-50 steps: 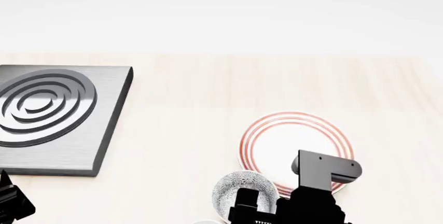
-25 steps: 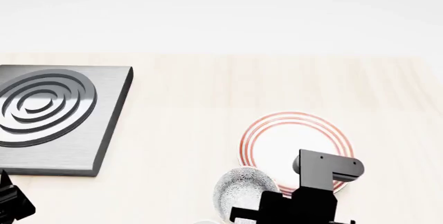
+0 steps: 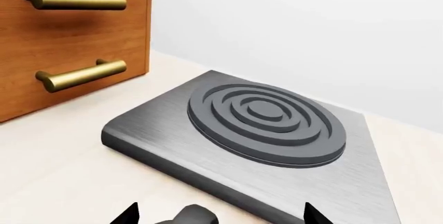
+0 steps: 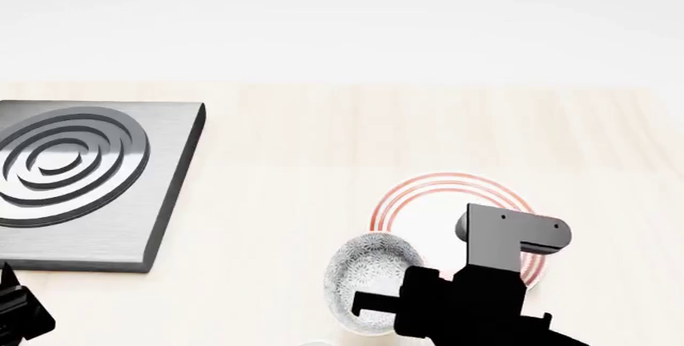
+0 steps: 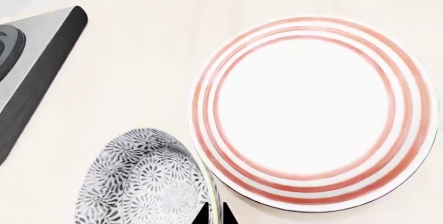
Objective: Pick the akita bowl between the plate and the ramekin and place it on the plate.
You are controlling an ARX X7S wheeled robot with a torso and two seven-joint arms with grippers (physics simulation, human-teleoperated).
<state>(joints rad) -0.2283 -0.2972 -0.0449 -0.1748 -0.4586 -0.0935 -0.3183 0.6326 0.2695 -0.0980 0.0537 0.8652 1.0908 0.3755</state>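
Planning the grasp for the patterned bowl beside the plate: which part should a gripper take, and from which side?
Take the akita bowl by its thin rim, one finger inside and one outside, coming from above. It is too wide and round to span. The right gripper already sits at the rim nearest the plate.

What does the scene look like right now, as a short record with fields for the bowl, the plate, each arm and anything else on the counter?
bowl: akita bowl, tilted, at the plate's edge, right arm's jaws at its rim
plate: plate, red-ringed, nothing on it
right gripper: right gripper, at the bowl's rim; only the fingertips show
left gripper: left gripper, apart from the bowl, facing the hob, jaws spread
other: grey ringed hob on the counter; wooden drawers with brass handles
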